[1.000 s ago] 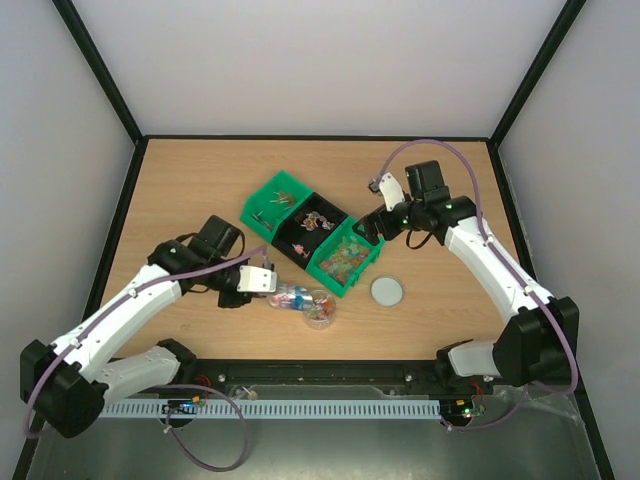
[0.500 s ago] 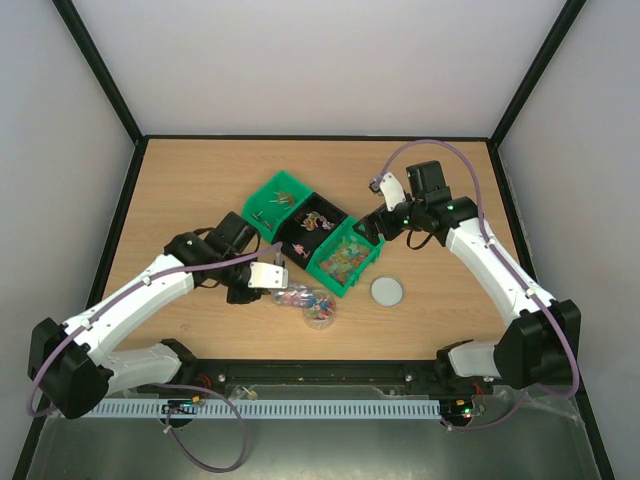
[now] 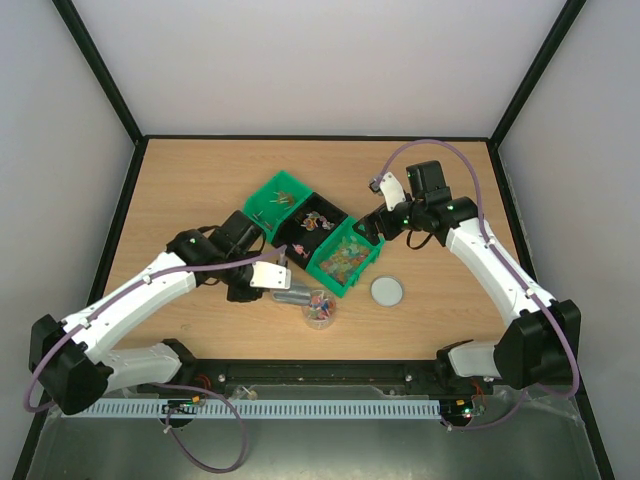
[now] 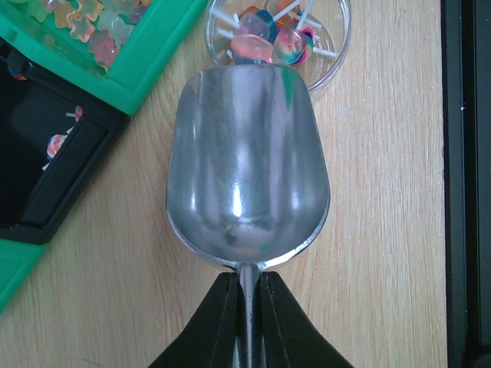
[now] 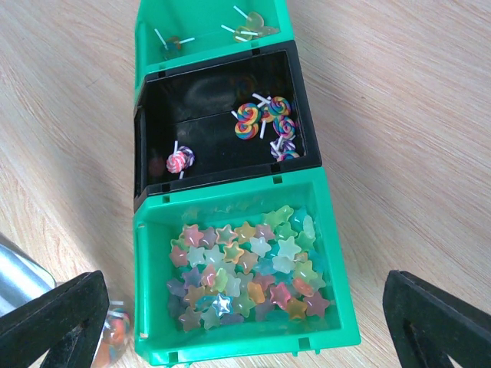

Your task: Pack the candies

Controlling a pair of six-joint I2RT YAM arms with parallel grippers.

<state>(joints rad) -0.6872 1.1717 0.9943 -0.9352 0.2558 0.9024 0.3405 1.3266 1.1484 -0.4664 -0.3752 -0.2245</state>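
– Scoop (image 4: 247, 165) first. Is anything in it?
– No. It is bare and shiny inside. The left gripper (image 4: 245, 290) is squeezed tight on its thin handle. The front lip pokes over the mouth of the jar (image 4: 343, 42).
– It was not bare a second ago, was it?
– No. Back then it had a little heap of colours in it, next to the jar. Now those candies (image 4: 257, 46) are down in the jar, with their white sticks poking up. The left arm also swung in closer to the bins.
– So one scoopful is packed?
– I think so. But the job looks far from done. The green bin (image 5: 245, 349) near the jar is full of star candies (image 5: 245, 268). And the lid (image 3: 387, 291) lies on the table (image 4: 383, 230), apart from the jar.
– What about the other arm?
– The right gripper (image 5: 245, 318) hangs over that green bin. Its fingers are spread wide with nothing between them. It has not moved at all.
– What comes next?
– My guess is the scoop goes back to a bin for more.
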